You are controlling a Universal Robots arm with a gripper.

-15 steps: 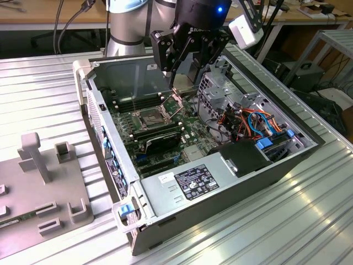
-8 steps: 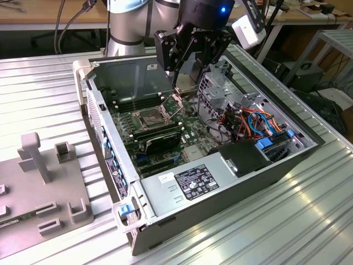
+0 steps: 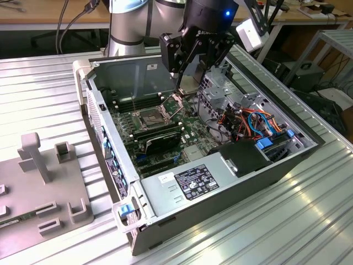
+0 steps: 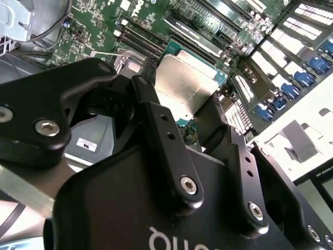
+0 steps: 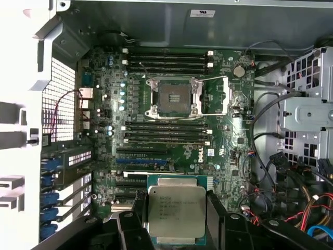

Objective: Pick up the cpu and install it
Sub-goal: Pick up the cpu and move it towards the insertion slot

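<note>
The cpu (image 5: 176, 212), a flat square chip with a dull silver top, is held by two opposite edges between my gripper's black fingers (image 5: 216, 219). My gripper (image 3: 190, 81) hangs above the motherboard inside the open computer case (image 3: 105, 138), shut on the cpu (image 3: 188, 85). In the second wrist view the cpu (image 4: 184, 86) sits level between the jaws of the gripper (image 4: 182, 99). The dark square socket (image 5: 174, 99) lies bare, with its metal frame (image 5: 213, 96) hinged open beside it. In the exterior view the socket (image 3: 150, 117) is below the gripper, towards that view's left.
Memory slots (image 5: 166, 57) run in rows on both sides of the socket. A drive cage with orange and red cables (image 3: 251, 118) and a power supply (image 3: 190, 185) fill the case's near end. A grey fixture (image 3: 49, 182) stands on the ribbed table at the exterior view's left.
</note>
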